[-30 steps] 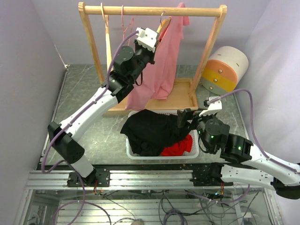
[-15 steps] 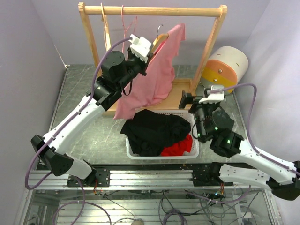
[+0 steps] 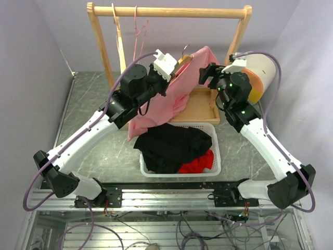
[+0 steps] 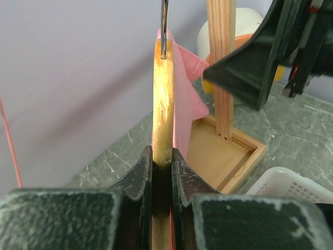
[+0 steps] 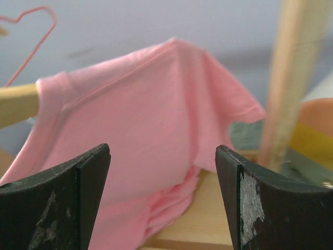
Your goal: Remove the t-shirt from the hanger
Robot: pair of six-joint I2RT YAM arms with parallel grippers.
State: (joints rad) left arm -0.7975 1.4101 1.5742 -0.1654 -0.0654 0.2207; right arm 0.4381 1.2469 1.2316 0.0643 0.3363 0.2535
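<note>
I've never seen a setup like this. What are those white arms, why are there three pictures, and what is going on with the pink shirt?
These are two robot arms bolted to the near edge of a table. The large picture looks down from above and behind them. The other two come from small cameras on each wrist, which is why dark fingers fill the bottom of those views.

The left claw is shut on a wooden hanger that carries a pink t-shirt. The right claw is open and faces the shirt's sleeve, apparently without touching it yet.

At the back stands a wooden rack. Nearer the arms, a white basket holds black clothing and red clothing.
</note>
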